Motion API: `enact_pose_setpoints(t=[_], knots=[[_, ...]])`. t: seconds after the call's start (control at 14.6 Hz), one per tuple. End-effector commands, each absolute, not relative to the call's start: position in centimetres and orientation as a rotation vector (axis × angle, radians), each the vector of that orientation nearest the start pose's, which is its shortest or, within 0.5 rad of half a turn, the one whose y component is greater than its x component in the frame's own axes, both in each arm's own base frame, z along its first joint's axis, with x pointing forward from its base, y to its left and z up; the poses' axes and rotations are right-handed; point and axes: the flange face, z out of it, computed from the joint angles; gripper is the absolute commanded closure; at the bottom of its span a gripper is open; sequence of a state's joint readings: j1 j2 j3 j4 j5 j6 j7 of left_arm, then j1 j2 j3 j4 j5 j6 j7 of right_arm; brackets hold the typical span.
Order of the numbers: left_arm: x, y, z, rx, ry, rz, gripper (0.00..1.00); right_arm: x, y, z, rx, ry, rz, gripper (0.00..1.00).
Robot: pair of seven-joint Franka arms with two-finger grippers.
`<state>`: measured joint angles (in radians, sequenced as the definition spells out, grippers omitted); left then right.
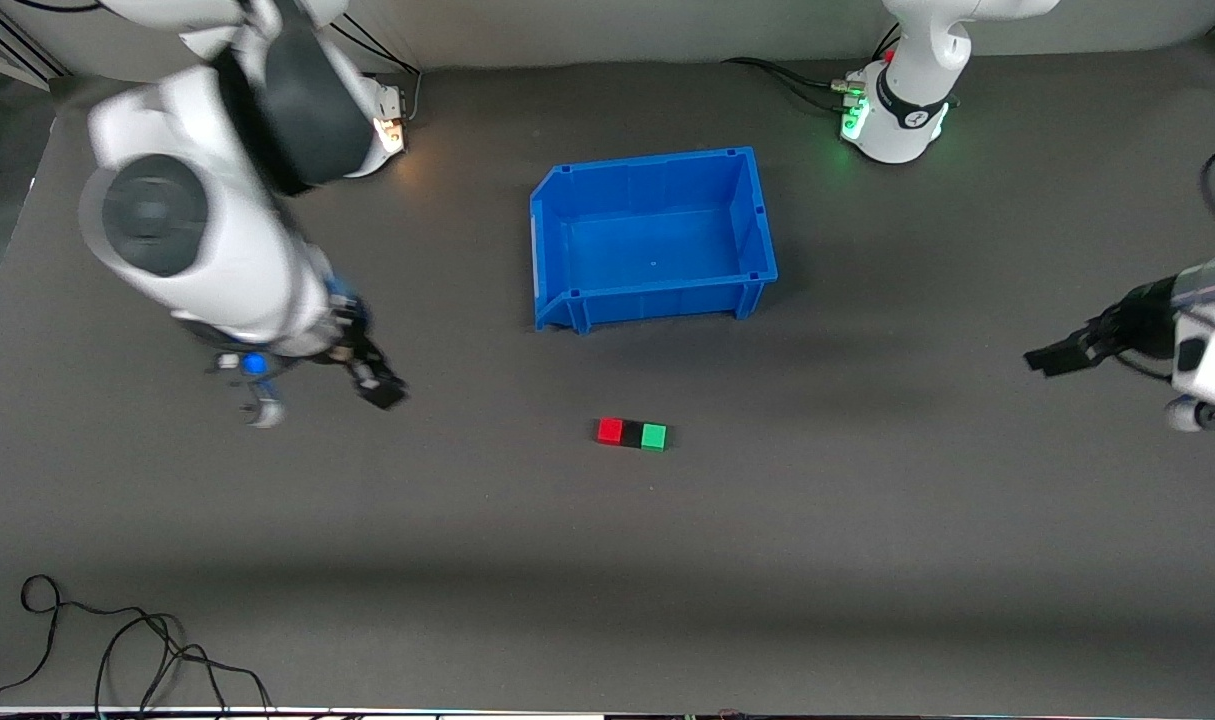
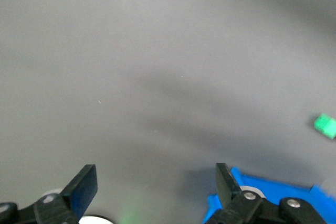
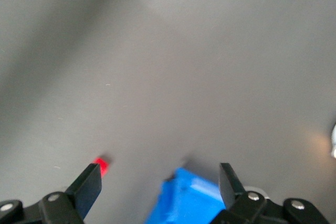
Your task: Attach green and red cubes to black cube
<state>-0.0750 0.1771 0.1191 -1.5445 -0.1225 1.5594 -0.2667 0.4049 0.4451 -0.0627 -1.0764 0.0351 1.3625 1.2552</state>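
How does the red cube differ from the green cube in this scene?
The red cube is bright red; the green cube is bright green. The red cube sits at the row's end toward the right arm, the green cube at the end toward the left arm. Both look equal in size and flank the black cube.

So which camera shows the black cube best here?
The front view: the black cube sits in a row between the red cube and green cube. The wrist views show only one coloured cube each.
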Motion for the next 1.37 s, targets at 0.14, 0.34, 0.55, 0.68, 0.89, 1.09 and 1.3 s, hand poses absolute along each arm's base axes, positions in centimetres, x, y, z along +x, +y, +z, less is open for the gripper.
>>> enact_pose_setpoints(t=[0.14,0.34,0.55,0.68,0.89,1.09,1.3], knots=[[58.9,-0.5,58.2,-3.2,-0.042,0.156,0.0,58.7,14.6,58.9,-3.116,0.805,0.319,0.05],[58.5,-2.5,59.3,-3.149,0.048,0.089,0.0,58.3,8.8,59.1,-3.151,0.515,0.354,0.05],[58.1,-3.0,59.9,-3.137,0.166,0.028,0.0,58.2,6.0,59.5,-3.159,0.206,0.34,0.05],[58.2,-3.3,59.7,-3.134,0.152,0.04,0.0,58.7,5.7,59.8,-3.154,0.155,0.261,0.05],[57.7,-2.8,60.4,-3.137,0.142,0.005,0.0,58.8,5.3,59.5,-3.146,0.151,0.141,0.05],[57.7,-2.3,59.9,-3.138,0.13,0.0,0.0,57.4,4.5,58.7,-3.127,0.154,0.066,0.05],[57.2,-1.0,59.9,-3.143,0.096,-0.039,0.0,56.9,4.3,58.4,-3.121,0.15,0.046,0.04]])
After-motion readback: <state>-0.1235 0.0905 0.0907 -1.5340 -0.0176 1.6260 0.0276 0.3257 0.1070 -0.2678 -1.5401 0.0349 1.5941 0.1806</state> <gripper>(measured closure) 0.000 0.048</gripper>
